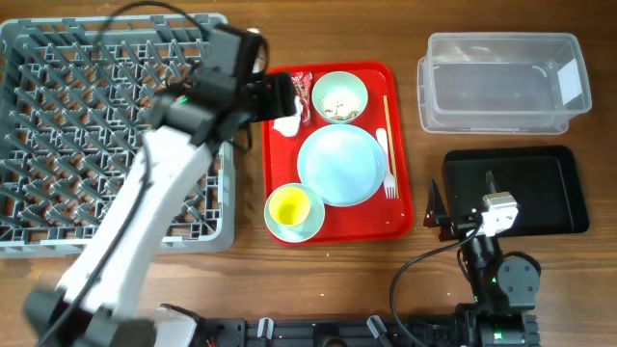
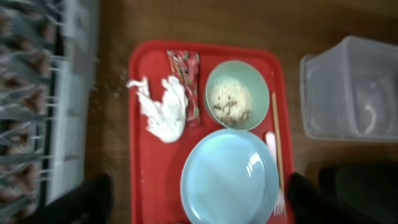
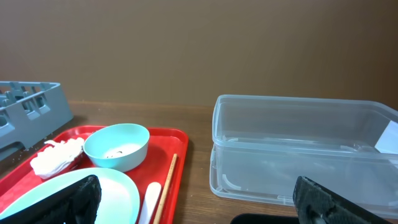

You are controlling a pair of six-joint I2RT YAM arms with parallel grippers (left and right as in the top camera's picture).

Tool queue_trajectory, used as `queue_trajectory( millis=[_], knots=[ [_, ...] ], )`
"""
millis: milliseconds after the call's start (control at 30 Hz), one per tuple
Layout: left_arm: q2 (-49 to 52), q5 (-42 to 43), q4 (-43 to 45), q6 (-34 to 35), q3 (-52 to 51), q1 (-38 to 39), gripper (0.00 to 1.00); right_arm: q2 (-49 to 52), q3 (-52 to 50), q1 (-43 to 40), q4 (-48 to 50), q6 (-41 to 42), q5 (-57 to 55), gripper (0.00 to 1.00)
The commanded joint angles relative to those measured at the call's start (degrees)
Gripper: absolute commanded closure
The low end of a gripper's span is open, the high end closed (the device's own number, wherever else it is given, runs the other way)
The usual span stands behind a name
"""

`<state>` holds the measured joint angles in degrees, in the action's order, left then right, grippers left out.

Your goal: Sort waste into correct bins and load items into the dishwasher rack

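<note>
On the red tray (image 1: 400, 217) lie a crumpled white tissue (image 1: 286, 123) (image 2: 163, 109), a red snack wrapper (image 1: 303, 89) (image 2: 186, 74), a mint bowl with food crumbs (image 1: 339, 97) (image 2: 236, 94), a mint plate (image 1: 340, 165) (image 2: 230, 177), a white fork (image 1: 388, 164) and a yellow cup (image 1: 289, 205) standing in a second bowl (image 1: 313, 224). My left gripper (image 1: 278, 96) (image 2: 199, 208) is open and empty, above the tray's far left corner by the tissue. My right gripper (image 1: 439, 214) (image 3: 202, 205) is open and empty, low beside the tray's right edge.
The grey dishwasher rack (image 1: 58, 145) fills the left side, with my left arm reaching across it. The clear tub (image 1: 501, 82) (image 3: 298, 149) is at the far right and the black tray (image 1: 564, 188) in front of it. A wooden chopstick (image 1: 386, 120) lies beside the fork.
</note>
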<state>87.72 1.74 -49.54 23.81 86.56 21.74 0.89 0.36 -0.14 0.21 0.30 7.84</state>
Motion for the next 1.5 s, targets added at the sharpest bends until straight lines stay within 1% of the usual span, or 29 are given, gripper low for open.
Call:
queue_trajectory(
  millis=[0,100,200,267,300,333,400,433,467,500,533,567,700,733,800,900,967,1000,1067,1133,1267,1367,1467],
  knots=[
    [-4.9,-2.1,-3.1,0.5,0.5,-2.9,0.00,-0.6,0.0,0.1,0.2,-0.1,-0.5,0.00],
    [-5.0,0.2,-8.3,0.7,0.4,-2.7,0.00,-0.6,0.0,0.1,0.2,-0.1,-0.5,0.00],
    [-4.3,2.8,-8.6,0.7,0.4,-2.3,0.00,-0.6,-0.1,0.1,0.2,-0.1,-0.5,0.00],
    [-3.7,4.4,-6.8,0.7,0.4,-1.9,0.00,-0.6,0.0,0.1,0.2,-0.1,-0.5,0.00],
    [-3.6,4.8,-6.0,0.7,0.4,-1.9,0.02,-0.6,0.0,0.1,0.2,-0.1,-0.5,0.00],
    [-3.1,5.0,-4.3,0.6,0.4,-1.5,0.06,-0.6,0.0,0.1,0.2,-0.2,-0.5,0.00],
    [-2.8,4.9,-2.3,0.7,0.4,-1.2,0.08,-0.6,0.0,0.1,0.2,-0.2,-0.5,0.00],
    [-2.8,4.9,-1.9,0.7,0.4,-1.2,0.00,-0.6,0.0,0.1,0.2,-0.1,-0.5,0.00],
    [-2.8,4.9,-1.1,0.7,0.4,-1.2,0.00,-0.6,0.0,0.1,0.2,-0.1,-0.5,0.00],
    [-2.8,4.9,-0.2,0.7,0.4,-1.3,0.03,-0.6,0.0,0.1,0.2,-0.1,-0.5,0.00],
    [-2.6,4.9,0.6,0.7,0.4,-1.2,0.10,-0.6,0.0,0.1,0.2,-0.1,-0.5,0.00],
    [-1.8,4.6,1.5,0.5,0.4,-0.8,0.13,-0.6,0.0,0.1,0.2,-0.1,-0.5,0.00],
    [3.8,0.9,3.3,0.5,0.4,-0.5,0.16,-0.6,0.0,0.1,0.2,-0.1,-0.5,0.00],
    [7.3,1.0,4.8,0.7,0.4,-0.5,0.16,-0.6,0.0,0.1,0.2,-0.1,-0.5,0.00],
    [11.1,1.0,6.3,1.2,0.4,-0.5,0.17,-0.6,0.0,0.1,0.2,-0.1,-0.5,0.00],
    [16.1,1.0,8.6,1.9,0.4,-0.5,0.22,-0.6,0.0,0.1,0.2,-0.2,-0.5,0.00],
    [19.5,1.0,10.4,2.2,0.4,-0.5,0.32,-0.6,0.0,0.1,0.2,-0.1,-0.5,0.01],
    [20.5,1.0,10.8,2.2,0.4,-0.5,0.34,-0.6,0.0,0.1,0.2,-0.1,-0.5,0.00],
    [22.7,1.0,11.4,2.4,0.4,-0.5,0.41,-0.6,0.0,0.1,0.2,-0.1,-0.5,0.00],
    [24.2,1.0,11.6,2.6,0.4,-0.1,0.45,-0.6,0.0,0.1,0.2,-0.2,-0.5,0.00],
    [26.8,0.6,11.7,2.6,0.4,1.3,0.44,-0.6,0.0,0.1,0.2,-0.2,-0.5,0.00],
    [27.9,-1.7,12.3,2.6,0.4,2.1,0.44,-0.6,0.0,0.1,0.2,-0.1,-0.5,0.00],
    [28.5,-2.7,13.2,2.6,0.3,2.6,0.40,-0.6,0.0,0.1,0.2,-0.2,-0.5,0.00]
  ],
)
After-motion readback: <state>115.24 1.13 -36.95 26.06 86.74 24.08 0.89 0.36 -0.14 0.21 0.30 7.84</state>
